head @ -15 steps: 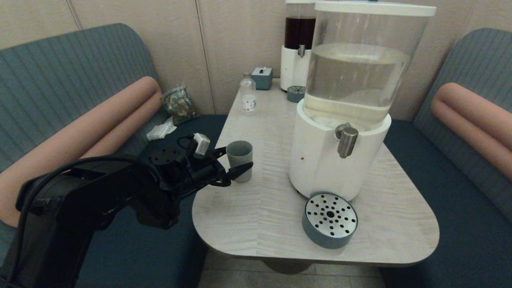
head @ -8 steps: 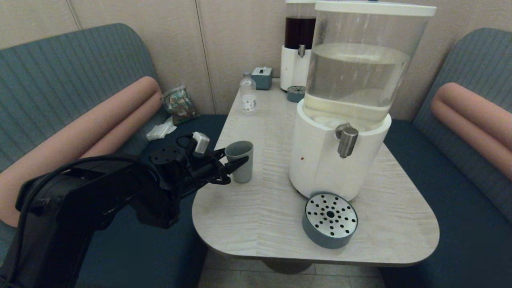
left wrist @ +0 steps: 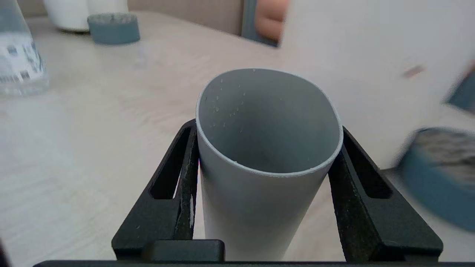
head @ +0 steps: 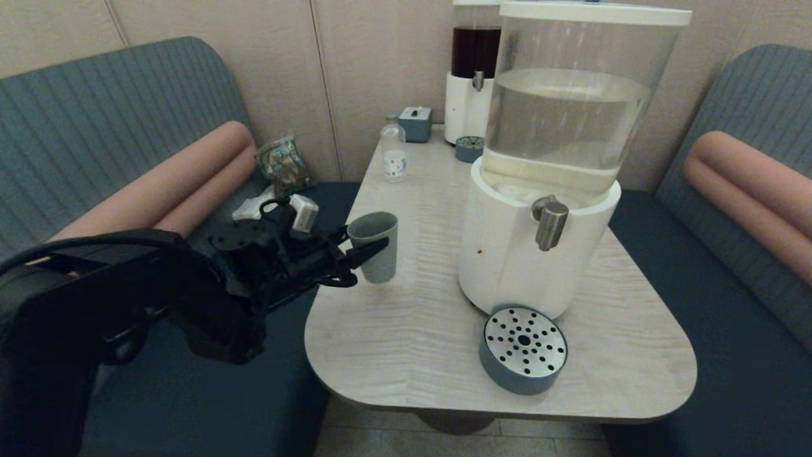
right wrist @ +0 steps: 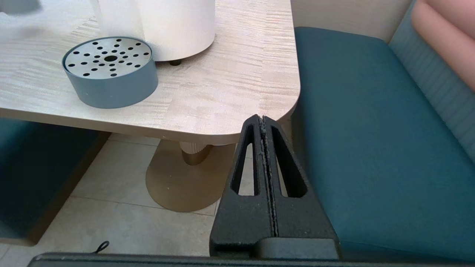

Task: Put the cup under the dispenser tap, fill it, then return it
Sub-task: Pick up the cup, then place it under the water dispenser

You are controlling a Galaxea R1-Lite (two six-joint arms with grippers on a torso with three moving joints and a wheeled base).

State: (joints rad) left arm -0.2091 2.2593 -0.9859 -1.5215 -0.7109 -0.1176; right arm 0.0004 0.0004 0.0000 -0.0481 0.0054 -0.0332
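At table's left edge, left gripper [head: 366, 249] is clamped on the cup [head: 374, 245], both fingers [left wrist: 178, 181] pressing its sides. Versus a second ago the cup is raised off the table [head: 419, 343] and tipped slightly, so pickup is done; carrying to the dispenser tap [head: 549, 221] over the drip tray [head: 524, 350] looks next. Right gripper [right wrist: 265, 122] is parked off the table's corner, pinched together, holding nothing.

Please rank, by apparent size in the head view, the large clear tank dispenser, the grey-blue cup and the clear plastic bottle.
1. Large clear tank dispenser with white base.
2. Matte grey-blue tapered cup.
3. Clear plastic bottle with white label, though it stands farther back, so this is unsure.
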